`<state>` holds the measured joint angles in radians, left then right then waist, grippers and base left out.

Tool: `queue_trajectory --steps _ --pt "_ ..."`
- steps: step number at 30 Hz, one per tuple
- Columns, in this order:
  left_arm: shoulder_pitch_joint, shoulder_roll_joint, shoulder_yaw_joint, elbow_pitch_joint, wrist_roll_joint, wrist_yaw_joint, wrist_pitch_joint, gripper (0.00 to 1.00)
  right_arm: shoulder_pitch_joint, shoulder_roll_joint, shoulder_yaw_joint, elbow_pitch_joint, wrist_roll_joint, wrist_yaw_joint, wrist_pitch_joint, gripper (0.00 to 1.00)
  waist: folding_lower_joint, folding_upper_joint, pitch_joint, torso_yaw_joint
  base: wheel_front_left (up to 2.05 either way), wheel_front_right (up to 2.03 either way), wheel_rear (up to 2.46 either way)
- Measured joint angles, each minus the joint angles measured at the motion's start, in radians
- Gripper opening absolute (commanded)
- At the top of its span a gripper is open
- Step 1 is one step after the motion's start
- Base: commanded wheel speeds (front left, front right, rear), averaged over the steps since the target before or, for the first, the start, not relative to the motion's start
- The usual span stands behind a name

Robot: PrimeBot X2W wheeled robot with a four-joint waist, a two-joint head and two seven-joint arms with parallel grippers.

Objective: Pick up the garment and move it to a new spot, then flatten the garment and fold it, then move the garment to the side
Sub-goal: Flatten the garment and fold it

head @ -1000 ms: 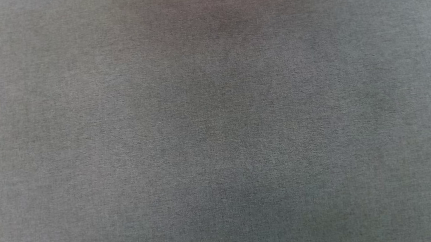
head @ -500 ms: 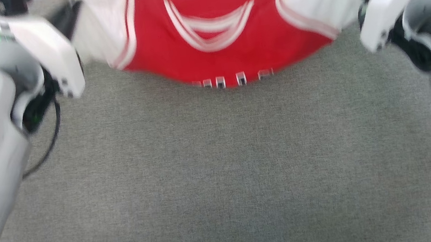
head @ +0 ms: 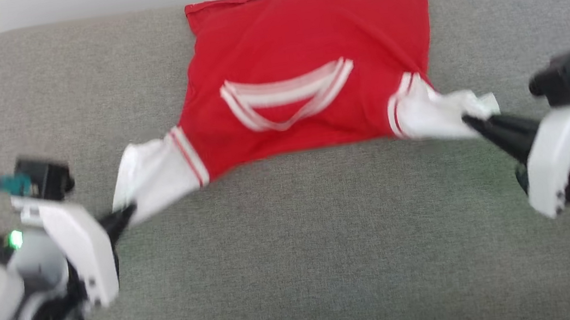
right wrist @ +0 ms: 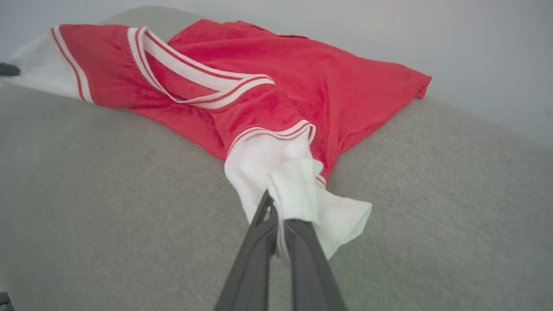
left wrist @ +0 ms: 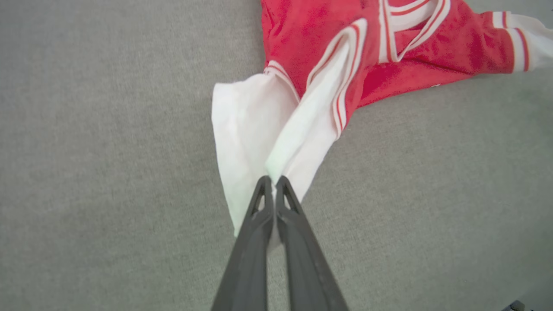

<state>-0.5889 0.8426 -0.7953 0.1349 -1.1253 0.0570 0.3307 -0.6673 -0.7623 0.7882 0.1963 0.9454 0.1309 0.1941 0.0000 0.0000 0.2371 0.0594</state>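
I have the garment lying on the grey upholstered surface, its striped neckband toward me. My left hand is clamped on the white sleeve left of the neckband, and my right hand on the sleeve to its right. To flatten it well, I'd draw both sleeves away from the neckband evenly and low (the right one looks bunched), then let go.

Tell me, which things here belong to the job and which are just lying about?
In the job: garment; left tool pinching one white sleeve; right tool pinching the other.
Just there: grey padded surface; pale wall behind.
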Motion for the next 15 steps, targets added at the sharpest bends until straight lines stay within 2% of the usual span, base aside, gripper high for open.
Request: queue_trajectory --steps 7,9,11,15 --pt "0.227 0.107 -0.025 -0.162 -0.059 0.164 0.026 0.00 0.125 -0.133 0.069 -0.099 0.013 0.000 0.033 0.00 0.0000 0.0000 -0.018 0.001 0.00 0.00 0.00" --pt "0.251 0.119 -0.036 -0.175 -0.059 0.181 0.033 0.00 0.143 -0.146 0.076 -0.107 0.020 0.000 0.040 0.00 0.0000 0.0000 -0.021 0.000 0.00 0.00 0.00" --pt "0.295 0.135 -0.051 -0.185 -0.063 0.222 0.044 0.00 0.171 -0.173 0.090 -0.125 0.023 0.000 0.056 0.00 0.0000 0.0000 -0.025 -0.001 0.00 0.00 0.00" --pt "0.343 0.149 -0.083 -0.192 -0.061 0.272 0.075 0.00 0.220 -0.205 0.111 -0.138 0.025 0.000 0.089 0.00 0.0000 0.0000 -0.031 -0.002 0.00 0.00 0.00"
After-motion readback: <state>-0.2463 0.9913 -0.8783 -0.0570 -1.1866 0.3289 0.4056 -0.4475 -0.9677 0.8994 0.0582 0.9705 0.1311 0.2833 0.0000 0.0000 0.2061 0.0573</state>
